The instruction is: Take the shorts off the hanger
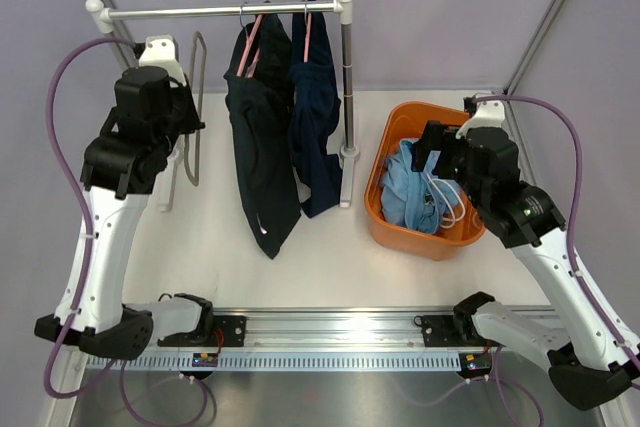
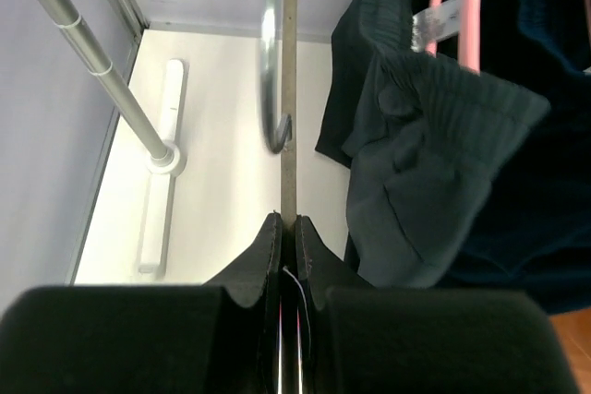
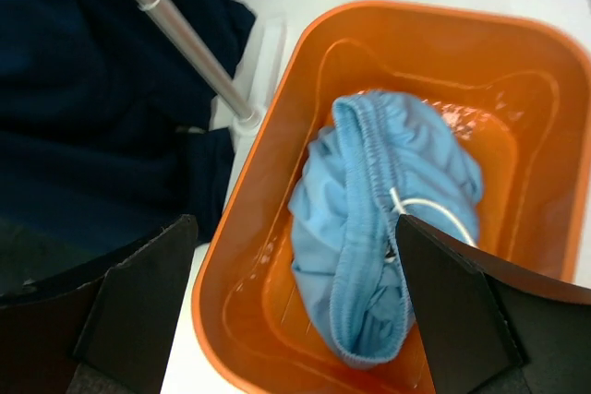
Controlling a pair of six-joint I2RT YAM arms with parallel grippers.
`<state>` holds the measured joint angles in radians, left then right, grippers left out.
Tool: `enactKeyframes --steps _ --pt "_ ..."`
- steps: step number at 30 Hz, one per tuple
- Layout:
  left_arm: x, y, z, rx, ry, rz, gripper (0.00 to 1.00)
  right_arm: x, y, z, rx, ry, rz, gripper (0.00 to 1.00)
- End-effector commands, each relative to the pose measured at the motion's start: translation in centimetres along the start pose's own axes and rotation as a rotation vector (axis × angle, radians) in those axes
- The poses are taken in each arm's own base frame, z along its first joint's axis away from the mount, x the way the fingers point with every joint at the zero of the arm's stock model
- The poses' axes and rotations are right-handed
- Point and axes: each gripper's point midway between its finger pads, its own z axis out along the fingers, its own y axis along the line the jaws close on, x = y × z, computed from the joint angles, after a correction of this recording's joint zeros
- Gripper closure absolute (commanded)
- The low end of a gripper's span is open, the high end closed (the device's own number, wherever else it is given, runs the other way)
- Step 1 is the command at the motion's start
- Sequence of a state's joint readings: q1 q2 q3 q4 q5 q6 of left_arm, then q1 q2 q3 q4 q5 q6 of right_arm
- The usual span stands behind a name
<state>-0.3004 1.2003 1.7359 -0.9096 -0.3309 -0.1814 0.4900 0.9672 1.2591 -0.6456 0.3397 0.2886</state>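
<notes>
White tabletop [image 1: 220,267], lilac walls [image 1: 450,7]; left tool [image 2: 288,220] tight on grey hanger [image 2: 288,89], right tool [image 3: 295,223] wide apart over orange basket [image 3: 517,71].

In the left wrist view, the grey hanger [image 2: 289,89] is running out past the top edge, and that edge is cutting off the black shorts [image 2: 434,163] too. A finger [image 3: 452,311] of my right gripper [image 3: 294,228] is covering part of the light blue shorts [image 3: 369,200], and the navy shorts [image 3: 83,89] are spilling off the left edge.
</notes>
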Motion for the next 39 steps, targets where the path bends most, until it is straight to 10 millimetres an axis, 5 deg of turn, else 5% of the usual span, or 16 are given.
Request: enactKeyframes --steps 1,9,17,39 --pt "-2.6 -1.2 0.6 0.102 -0.024 0.015 1.0 0.6 2.1 -0.5 -0.131 0.005 0.051 0.02" --pt "-4.2 -1.8 5.6 0.156 0.017 -0.017 1.0 3.3 4.3 0.0 -0.268 0.061 0.055 0.02" --pt "-7.0 -2.7 7.8 0.201 -0.006 -0.038 1.0 5.2 6.1 0.2 -0.381 0.101 0.061 0.03" --pt "-6.9 0.6 12.6 0.025 0.02 -0.117 1.0 7.1 7.2 0.8 -0.449 0.151 0.067 0.03"
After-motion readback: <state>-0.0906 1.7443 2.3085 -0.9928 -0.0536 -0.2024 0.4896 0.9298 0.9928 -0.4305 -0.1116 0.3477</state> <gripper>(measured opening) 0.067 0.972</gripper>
